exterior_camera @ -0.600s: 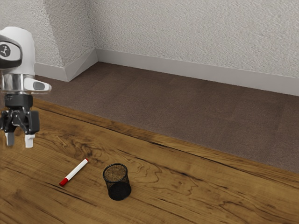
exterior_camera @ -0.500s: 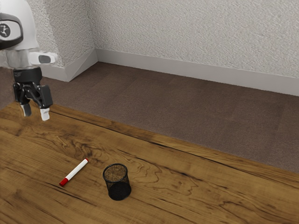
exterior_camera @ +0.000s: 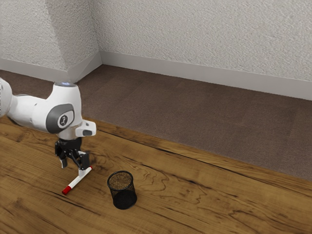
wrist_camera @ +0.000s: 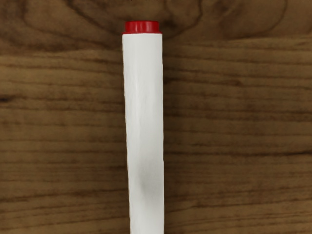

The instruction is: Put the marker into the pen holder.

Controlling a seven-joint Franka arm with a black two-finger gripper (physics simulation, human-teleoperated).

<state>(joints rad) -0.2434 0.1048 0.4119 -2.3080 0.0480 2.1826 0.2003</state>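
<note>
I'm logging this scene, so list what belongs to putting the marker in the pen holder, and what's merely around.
Part of the job:
- marker, lying on the table
- pen holder, standing upright
- tool, open, down at the marker

Merely around:
- wooden table, just the surface beneath
- brown carpet
- pale wall
- skirting board

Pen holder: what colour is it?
The pen holder is black, seen best in the exterior view.
</note>
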